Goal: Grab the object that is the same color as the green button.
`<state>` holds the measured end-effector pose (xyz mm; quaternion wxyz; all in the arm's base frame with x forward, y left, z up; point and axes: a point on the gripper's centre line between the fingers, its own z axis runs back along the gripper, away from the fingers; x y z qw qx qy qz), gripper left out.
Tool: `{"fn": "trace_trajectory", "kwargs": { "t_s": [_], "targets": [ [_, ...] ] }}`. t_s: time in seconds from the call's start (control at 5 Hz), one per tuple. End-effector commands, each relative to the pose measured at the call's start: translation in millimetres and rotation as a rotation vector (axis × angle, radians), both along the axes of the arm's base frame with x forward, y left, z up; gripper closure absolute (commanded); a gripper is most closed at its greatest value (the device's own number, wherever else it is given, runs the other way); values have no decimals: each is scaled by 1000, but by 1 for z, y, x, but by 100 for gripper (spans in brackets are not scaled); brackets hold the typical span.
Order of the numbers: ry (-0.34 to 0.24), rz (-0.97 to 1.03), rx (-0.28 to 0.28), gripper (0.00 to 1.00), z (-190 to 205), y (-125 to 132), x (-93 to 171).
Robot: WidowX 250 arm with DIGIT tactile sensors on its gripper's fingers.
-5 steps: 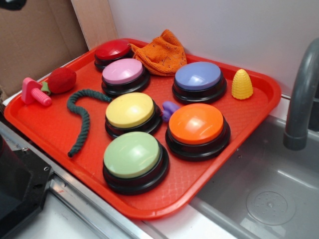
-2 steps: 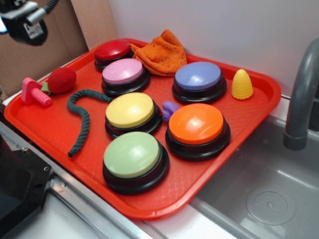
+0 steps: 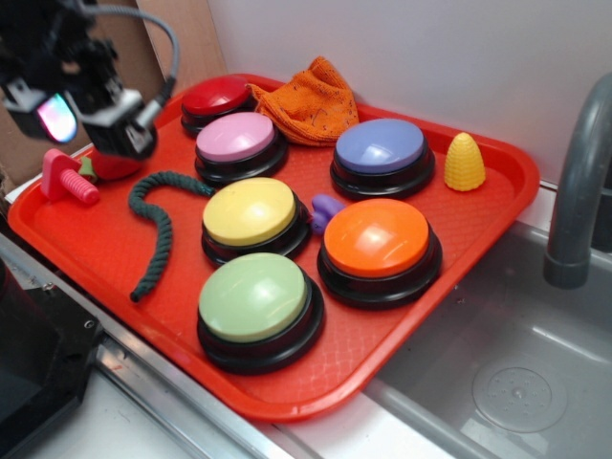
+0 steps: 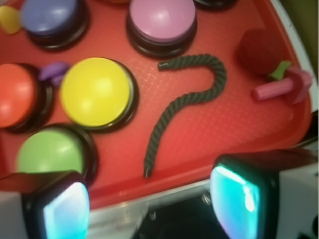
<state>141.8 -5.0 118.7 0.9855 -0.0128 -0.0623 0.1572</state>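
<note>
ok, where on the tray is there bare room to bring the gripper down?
Bare tray runs along the near-left edge, left of the green rope, and between the rope and the yellow button. A strip lies right of the orange button. The button cluster is crowded. The gripper hovers open over the tray's left side.

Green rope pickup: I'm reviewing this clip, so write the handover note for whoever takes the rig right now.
Gripper: open and empty, fingers spread, hovering over the tray's left side, above the rope.
Green rope: lying limp in a hook shape on the tray, left of the yellow button, untouched.
Green button: front of the tray, the color reference only.
Done: approach toward the rope.
Left: descend, close on the rope, lift.
</note>
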Motion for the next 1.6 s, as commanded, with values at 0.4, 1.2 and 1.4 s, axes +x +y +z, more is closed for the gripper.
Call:
{"fn": "trace_trajectory", "kwargs": {
  "t_s": [0.4,1.2,1.4],
  "targets": [
    [13,-43,-4,0,-88,8,6],
    [-11,-79,13,100,-104,5,5],
    [-8,-72,12,100,-103,5,5]
  ]
}}
